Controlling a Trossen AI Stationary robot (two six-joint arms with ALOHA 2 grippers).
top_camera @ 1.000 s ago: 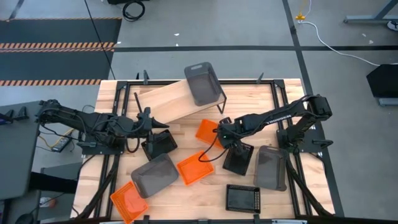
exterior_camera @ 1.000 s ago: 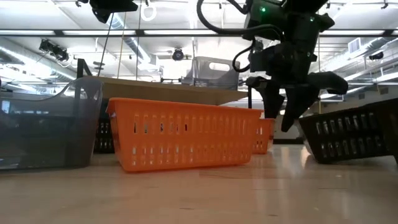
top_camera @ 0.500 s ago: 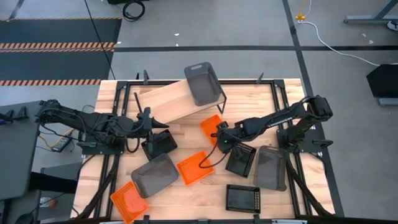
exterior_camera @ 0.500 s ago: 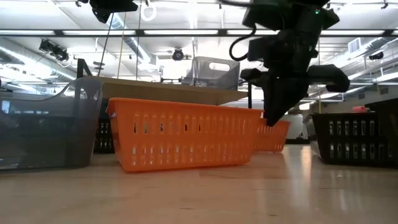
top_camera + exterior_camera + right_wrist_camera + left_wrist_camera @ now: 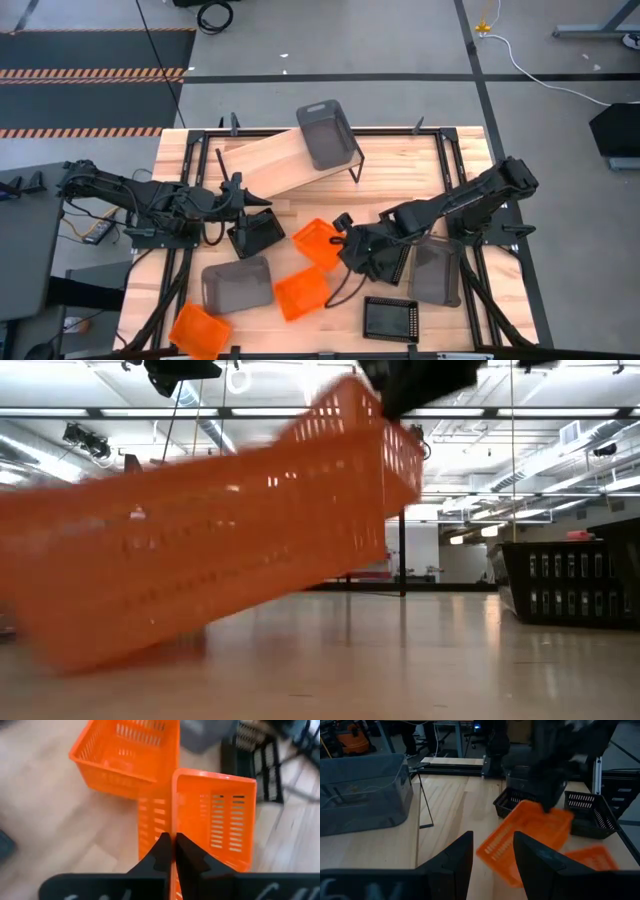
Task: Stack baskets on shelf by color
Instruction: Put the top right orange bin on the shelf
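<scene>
My right gripper point(image 5: 338, 238) is shut on an orange basket point(image 5: 315, 241) held above the middle of the table. In the low view that basket point(image 5: 220, 550) hangs tilted, clear of the tabletop. Two more orange baskets point(image 5: 300, 293) point(image 5: 198, 328) lie toward the near edge. A dark-grey bin point(image 5: 328, 133) stands on the right end of the shelf point(image 5: 270, 165) at the back. My left gripper point(image 5: 262, 204) waits open above a black basket point(image 5: 258, 232), touching nothing. My right gripper pinches one side wall of the orange basket at its rim point(image 5: 172, 825), one finger inside the basket and one outside. The fingers point(image 5: 155, 854) come from above, slanting down. The basket hangs tilted below them, lifted clear of the table.
A dark-grey bin point(image 5: 237, 283) sits near the front left and another point(image 5: 435, 270) at the right. Black baskets lie under my right arm point(image 5: 388, 260) and by the near edge point(image 5: 390, 318). Bare wood shows at the far right behind the arm.
My right gripper has shut on the orange basket's wall and moved toward the near edge, raising it off the table and tipping it. The grey bin at the front left has turned, and the two loose orange baskets have slid toward the near edge.
</scene>
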